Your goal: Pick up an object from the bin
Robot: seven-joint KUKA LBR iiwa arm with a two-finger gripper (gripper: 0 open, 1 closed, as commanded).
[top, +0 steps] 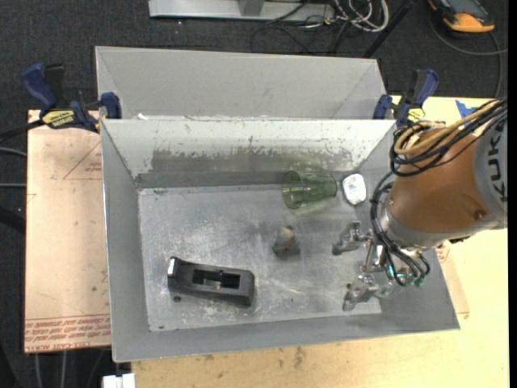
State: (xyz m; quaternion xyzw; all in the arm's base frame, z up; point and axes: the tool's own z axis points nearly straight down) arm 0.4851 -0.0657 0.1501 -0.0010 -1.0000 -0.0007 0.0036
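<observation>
My gripper (350,269) hangs over the right part of the bin floor, open, with one fingertip near the middle right and the other toward the front right corner; nothing lies between them. A small brownish-grey lump (283,242) sits on the floor to the left of the gripper, apart from it. A clear green glass (308,189) lies on its side near the back wall, up and left of the gripper. A small white round thing (354,188) rests against the right wall, behind the gripper.
A black tape dispenser (211,282) lies at the front left of the bin floor, well away from the gripper. The arm's orange cover and cables hang over the bin's right wall.
</observation>
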